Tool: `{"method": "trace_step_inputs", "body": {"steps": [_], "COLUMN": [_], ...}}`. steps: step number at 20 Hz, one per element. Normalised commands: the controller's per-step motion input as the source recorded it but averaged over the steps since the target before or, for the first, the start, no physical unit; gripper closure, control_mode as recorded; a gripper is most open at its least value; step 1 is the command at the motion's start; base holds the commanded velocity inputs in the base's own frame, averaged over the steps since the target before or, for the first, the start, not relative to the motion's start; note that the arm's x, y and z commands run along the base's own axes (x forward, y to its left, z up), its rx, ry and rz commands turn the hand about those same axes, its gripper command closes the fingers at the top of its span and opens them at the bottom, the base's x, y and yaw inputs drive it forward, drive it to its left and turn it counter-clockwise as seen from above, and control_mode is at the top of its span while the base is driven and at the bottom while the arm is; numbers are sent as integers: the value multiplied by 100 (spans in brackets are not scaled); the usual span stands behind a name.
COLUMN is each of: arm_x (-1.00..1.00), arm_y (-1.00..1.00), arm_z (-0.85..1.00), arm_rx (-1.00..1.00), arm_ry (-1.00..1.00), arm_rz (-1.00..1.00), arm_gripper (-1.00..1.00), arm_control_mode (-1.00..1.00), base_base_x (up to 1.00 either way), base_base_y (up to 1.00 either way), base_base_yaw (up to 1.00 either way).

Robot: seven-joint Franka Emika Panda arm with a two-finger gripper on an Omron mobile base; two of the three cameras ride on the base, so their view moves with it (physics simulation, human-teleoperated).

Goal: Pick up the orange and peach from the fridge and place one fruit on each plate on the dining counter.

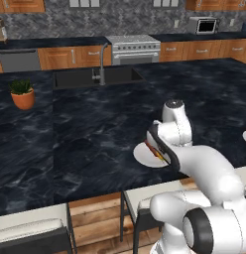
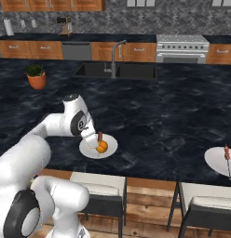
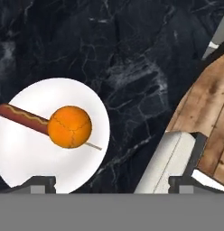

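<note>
The orange (image 3: 69,127) rests on a white plate (image 3: 28,162) on the black dining counter (image 3: 132,54), against a sausage on a stick (image 3: 23,117). In the right base view the orange (image 2: 103,147) sits on this plate (image 2: 110,149) near the counter's front edge. My gripper (image 3: 111,184) hangs open just above and beside the orange, touching nothing. A second plate (image 2: 215,160) lies at the far right with a skewer on it; a reddish bit at the frame edge may be the peach. The fridge is out of view.
Pale stools (image 2: 101,186) stand under the counter's front edge. A sink with a tap (image 2: 116,69) lies at the far side, a potted plant (image 2: 37,76) to the left. A stove (image 2: 181,49) and wooden cabinets line the back wall.
</note>
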Motion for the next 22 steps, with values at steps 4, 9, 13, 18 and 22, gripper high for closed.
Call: {"method": "trace_step_inputs", "body": {"steps": [4,9,13,18,22], "arm_x": [-82,-54,-40,-22,-35], "arm_y": [0,0,6,46,73], "arm_z": [70,78,76,35,4], "arm_rx": [0,0,-2,-8,-16], "arm_ry": [-1,2,6,13,0], "arm_rz": [14,25,29,36,35], "arm_gripper": [-100,-100,-100,-100,-100], "arm_control_mode": [-100,-100,-100,-100,-100], "base_base_x": [0,0,0,0,0], "base_base_y": [0,0,0,0,0], "base_base_yaw": [0,0,0,0,0]}}
